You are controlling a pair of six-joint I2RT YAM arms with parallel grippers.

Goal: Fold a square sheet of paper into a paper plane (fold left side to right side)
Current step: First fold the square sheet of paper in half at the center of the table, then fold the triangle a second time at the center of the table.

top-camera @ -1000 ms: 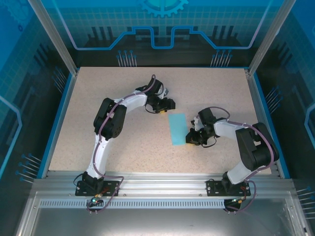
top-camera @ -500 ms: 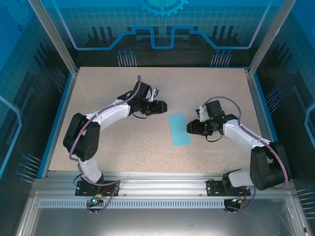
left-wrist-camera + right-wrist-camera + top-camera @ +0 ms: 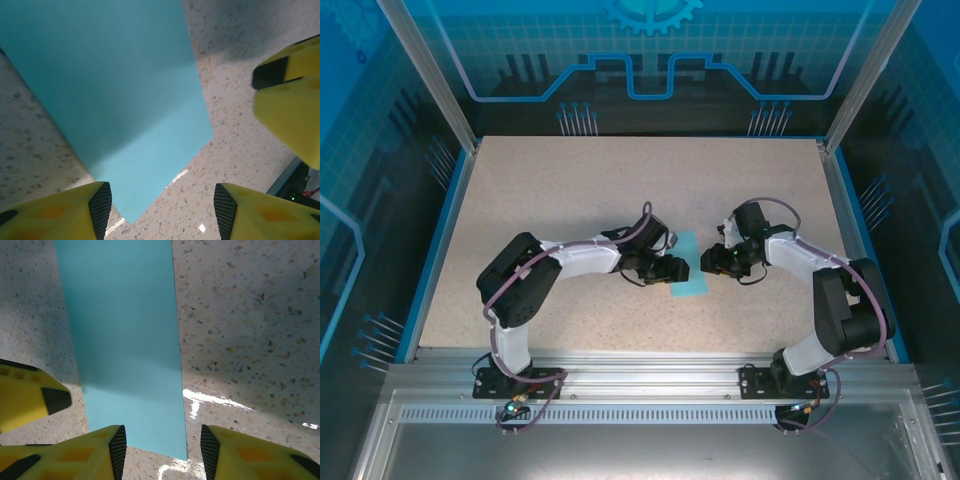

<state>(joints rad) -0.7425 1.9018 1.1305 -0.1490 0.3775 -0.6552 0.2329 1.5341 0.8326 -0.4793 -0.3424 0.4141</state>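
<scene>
The left claw (image 3: 672, 270) sits at the left edge of the paper (image 3: 692, 287). Its fingers (image 3: 75, 212) are spread wide over the paper's near corner and hold nothing. The paper lies flat as a narrow strip in the middle of the table (image 3: 560, 180), between the two claws. The right claw (image 3: 713, 262) is at the strip's right edge, also spread and empty.

The claws are so near each other that they could bump. A finger dragging on the thin sheet could also slide or crumple it instead of lifting one layer, which would spoil the crease.

Since half a second ago, the left claw has moved toward the near side of the table along the paper's edge. The right claw has opened wider, and the paper has not moved.
</scene>
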